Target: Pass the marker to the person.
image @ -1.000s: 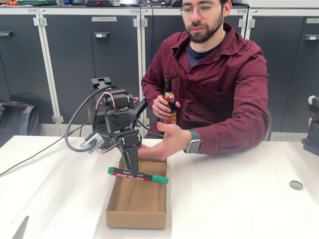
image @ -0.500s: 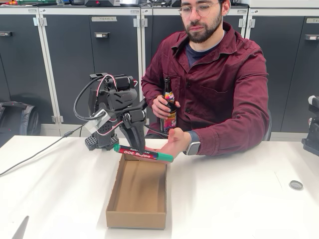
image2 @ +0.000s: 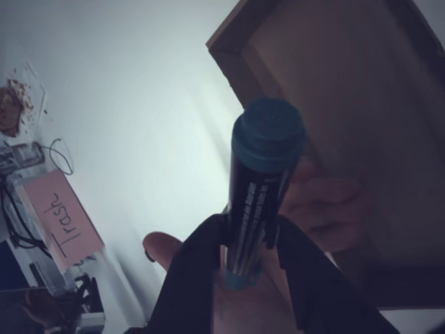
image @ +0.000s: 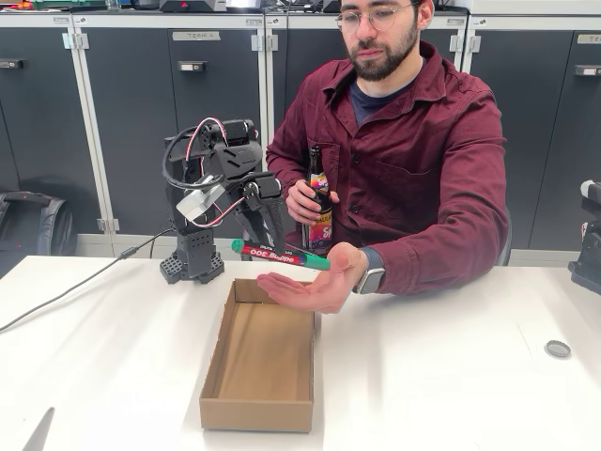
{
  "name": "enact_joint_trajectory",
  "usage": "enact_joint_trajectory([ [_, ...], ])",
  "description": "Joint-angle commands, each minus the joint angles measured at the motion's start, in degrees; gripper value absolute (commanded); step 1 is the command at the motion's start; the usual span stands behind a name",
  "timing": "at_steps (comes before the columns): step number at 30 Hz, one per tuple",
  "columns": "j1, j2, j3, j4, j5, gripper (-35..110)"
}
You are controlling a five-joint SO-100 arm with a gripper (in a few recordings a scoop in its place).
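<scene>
since a second ago the black two-finger gripper [image: 272, 246] has carried the slim marker with green cap and end and a red-labelled dark barrel [image: 280, 254] up out of the shallow brown cardboard box [image: 260, 365] and back toward the person in the dark red shirt [image: 413, 141], and it now sits higher, at the centre of the fixed view. the fingers are closed tight across the marker's middle, and the wrist view shows the barrel [image2: 259, 195] pinched between them with the green end toward the lens. the marker lies nearly level, its right end just over the person's upturned open hand [image: 315, 287], which waits palm-up above the box's far edge. the person's other hand holds a brown glass bottle [image: 319, 202]. this looks like the handover step itself, nearly done. the next move calls for a small move up and right to the person's hand, then opening the fingers once the hand supports the marker.
</scene>
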Motion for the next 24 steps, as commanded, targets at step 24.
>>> enact_joint_trajectory([
  [24,-11.87,11.25,5.27,0.88,-3.96,-5],
])
